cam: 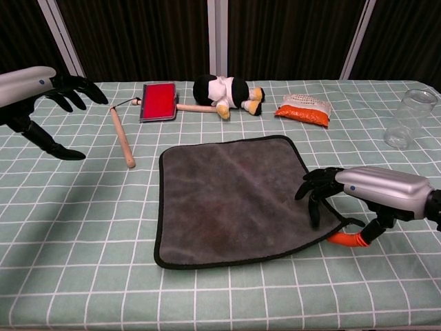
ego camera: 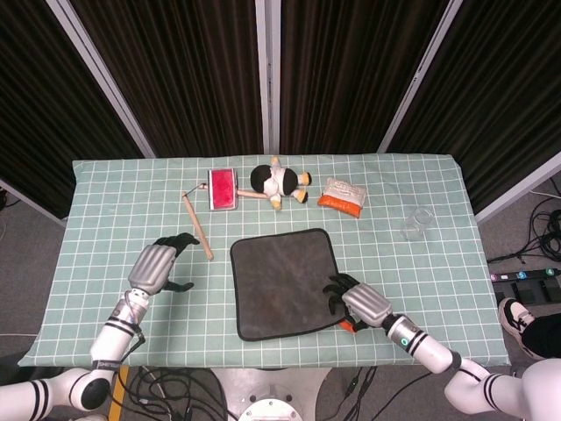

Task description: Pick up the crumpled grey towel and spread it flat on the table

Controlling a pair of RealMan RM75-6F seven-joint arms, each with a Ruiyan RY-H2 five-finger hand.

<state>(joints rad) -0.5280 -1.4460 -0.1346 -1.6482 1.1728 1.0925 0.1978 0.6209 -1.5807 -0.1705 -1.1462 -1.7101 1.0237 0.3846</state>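
The grey towel (ego camera: 285, 282) (cam: 234, 200) lies spread open on the checked tablecloth near the table's middle, grey side up, its dark hem showing all round. My right hand (ego camera: 359, 303) (cam: 365, 189) sits at its near right corner. The dark fingers (cam: 314, 196) rest on the towel's edge and the orange-tipped thumb lies just beside the corner, which it appears to pinch. My left hand (ego camera: 156, 263) (cam: 34, 89) hovers over the table's left side with its fingers spread, holding nothing.
A wooden stick (ego camera: 198, 226) (cam: 121, 138) lies left of the towel. Behind it are a flat red case (ego camera: 223, 188) (cam: 158, 101), a plush toy (ego camera: 280, 181) (cam: 224, 89) and an orange snack packet (ego camera: 342, 196) (cam: 303, 109). A glass jar (ego camera: 417, 223) (cam: 408, 118) stands at the right.
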